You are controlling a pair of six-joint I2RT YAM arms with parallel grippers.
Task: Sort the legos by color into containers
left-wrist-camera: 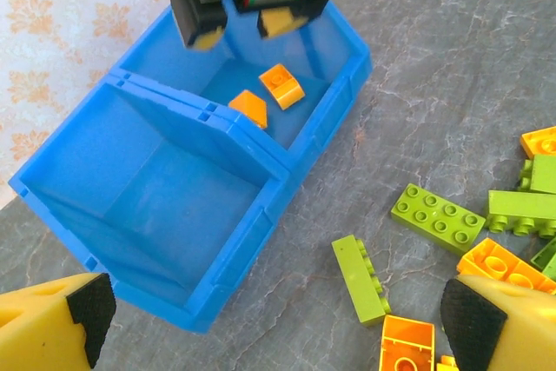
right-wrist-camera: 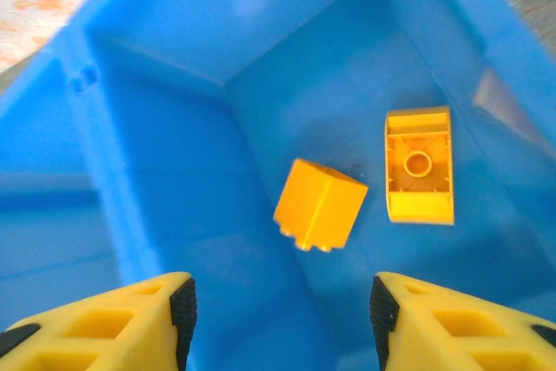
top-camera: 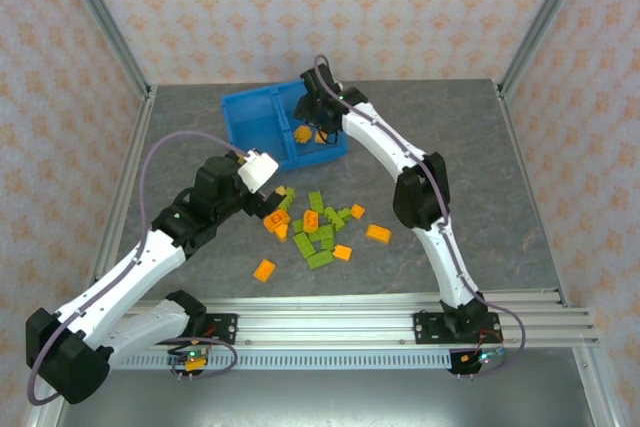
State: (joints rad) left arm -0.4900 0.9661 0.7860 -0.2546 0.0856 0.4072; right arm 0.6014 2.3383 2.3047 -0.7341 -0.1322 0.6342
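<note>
The blue bin [top-camera: 243,105] stands at the back of the table, with two compartments split by a divider [left-wrist-camera: 204,119]. Two orange legos [right-wrist-camera: 320,204] [right-wrist-camera: 420,175] lie in its right compartment [right-wrist-camera: 287,58]; the left compartment [left-wrist-camera: 165,188] shows a bare floor. My right gripper [right-wrist-camera: 282,310] hangs open over the right compartment with nothing between its fingers. Green and orange legos [top-camera: 315,227] lie mixed in a pile mid-table. My left gripper [left-wrist-camera: 278,323] is wide open and holds nothing, high over the table between the bin and a green lego [left-wrist-camera: 360,277].
Single orange legos lie apart from the pile at the front [top-camera: 264,269] and at the right [top-camera: 378,234]. Metal frame posts [top-camera: 105,22] and patterned walls close in the table. A rail [top-camera: 340,322] runs along the near edge.
</note>
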